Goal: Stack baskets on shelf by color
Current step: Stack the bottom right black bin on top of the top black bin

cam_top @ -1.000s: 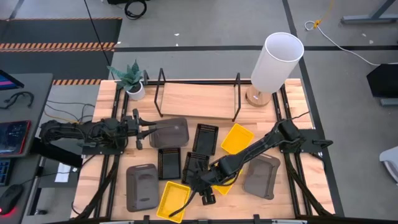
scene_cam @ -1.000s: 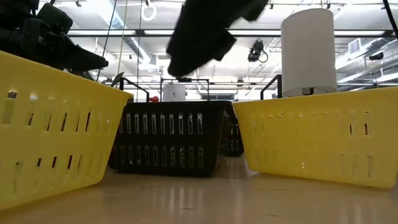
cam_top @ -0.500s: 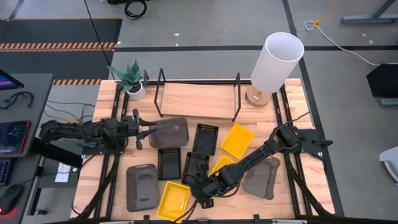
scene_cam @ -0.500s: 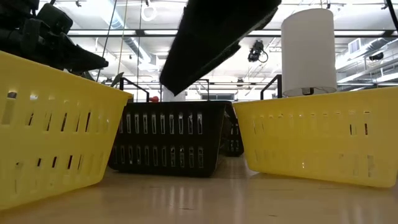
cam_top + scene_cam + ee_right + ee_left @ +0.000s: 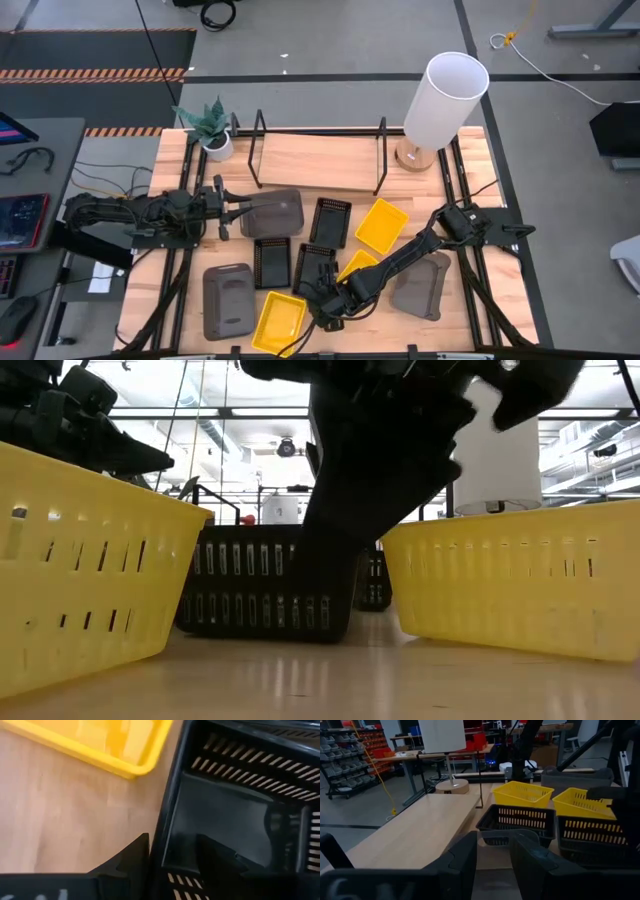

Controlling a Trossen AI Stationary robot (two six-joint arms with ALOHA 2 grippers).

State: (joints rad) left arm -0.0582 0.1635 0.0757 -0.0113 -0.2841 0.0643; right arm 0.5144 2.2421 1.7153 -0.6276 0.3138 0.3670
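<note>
My right gripper (image 5: 172,840) points steeply down at the near end of a black slotted basket (image 5: 315,262). It is open, one finger outside the end wall (image 5: 161,840) and one inside the basket. In the low view it (image 5: 335,575) stands in front of that basket (image 5: 250,585). My left gripper (image 5: 240,212) lies level and open at the left end of a dark grey basket (image 5: 275,212). Yellow baskets (image 5: 280,320) (image 5: 381,225), other black ones (image 5: 330,220) (image 5: 272,262) and grey ones (image 5: 228,300) (image 5: 420,285) rest on the table. The shelf (image 5: 315,160) stands at the far side. My right gripper has the black basket's end wall (image 5: 161,840) between its open fingers, coming from above at a slant; whether a finger touches the wall I cannot tell. My left gripper is close to the grey basket's left end; whether it touches I cannot tell.
A white lamp (image 5: 440,100) stands at the shelf's right end and a potted plant (image 5: 213,125) at its left. A third yellow basket (image 5: 355,265) lies partly under my right arm. In the low view, yellow baskets (image 5: 90,580) (image 5: 520,585) flank the black one.
My right gripper has sunk down onto the black basket's near end, tipping more steeply downward as it went. The baskets have stayed where they were.
</note>
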